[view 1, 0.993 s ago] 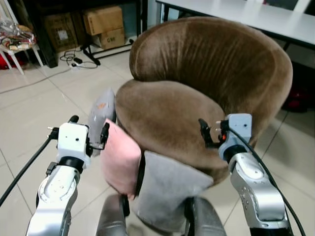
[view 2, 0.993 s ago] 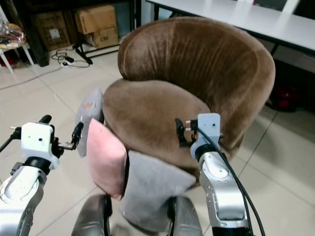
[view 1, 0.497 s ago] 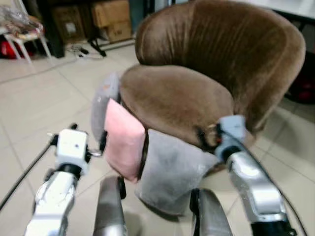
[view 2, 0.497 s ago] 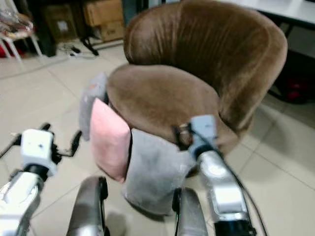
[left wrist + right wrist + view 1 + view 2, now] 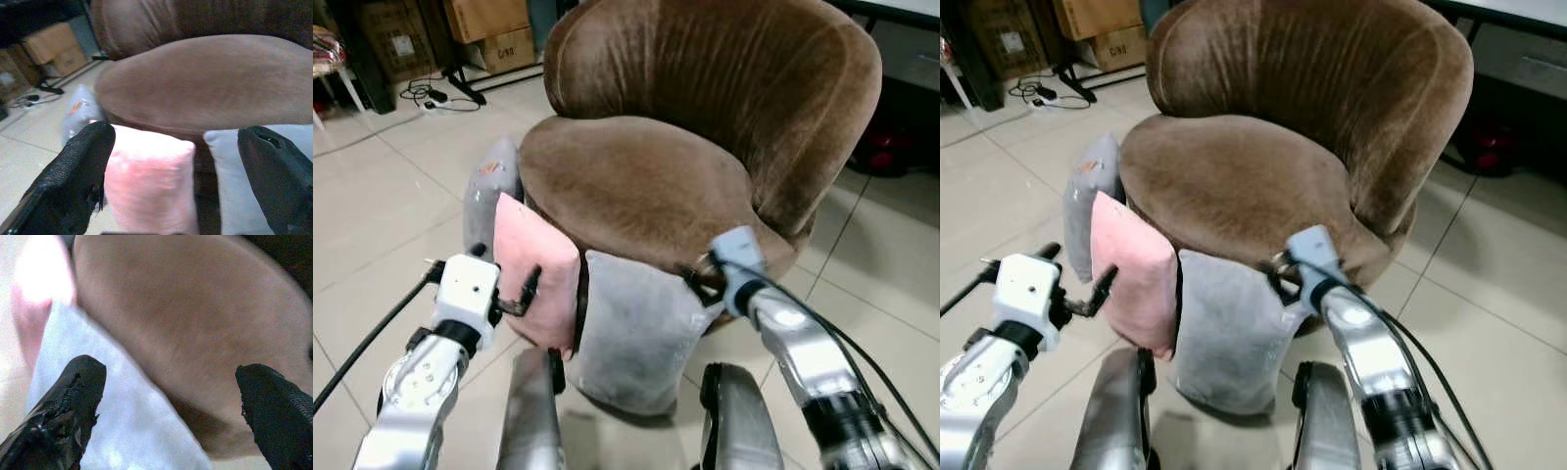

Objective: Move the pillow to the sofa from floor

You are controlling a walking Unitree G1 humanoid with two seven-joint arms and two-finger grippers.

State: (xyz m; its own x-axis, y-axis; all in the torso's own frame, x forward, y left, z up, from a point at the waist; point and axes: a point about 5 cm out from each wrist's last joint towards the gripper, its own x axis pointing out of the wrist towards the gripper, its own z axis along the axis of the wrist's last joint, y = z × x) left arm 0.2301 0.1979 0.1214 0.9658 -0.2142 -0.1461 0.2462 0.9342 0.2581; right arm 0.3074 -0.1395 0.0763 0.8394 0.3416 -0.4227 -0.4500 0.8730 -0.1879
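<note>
Pillows (pink (image 5: 536,269), grey (image 5: 631,328)) lean against sofa (image 5: 705,127); left gripper (image 5: 176,171), right gripper (image 5: 166,401) spread wide.

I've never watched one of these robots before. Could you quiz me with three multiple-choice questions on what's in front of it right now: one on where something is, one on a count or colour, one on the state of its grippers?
1. Where do the pillows stand?
A. On the sofa's seat
B. On the floor, leaning against the sofa's front
C. On a table

2. How many pillows lean there?
A. One
B. Two
C. Three

3. How are the fingers of both grippers?
A. Spread open
B. Shut on a pillow
C. Shut on nothing

Answers:
1 B: the pink pillow and its neighbours rest on the tiles against the brown sofa.
2 C: pink pillow, grey pillow, and a second grey one.
3 A: the left gripper and right gripper show wide gaps, holding nothing.
</note>
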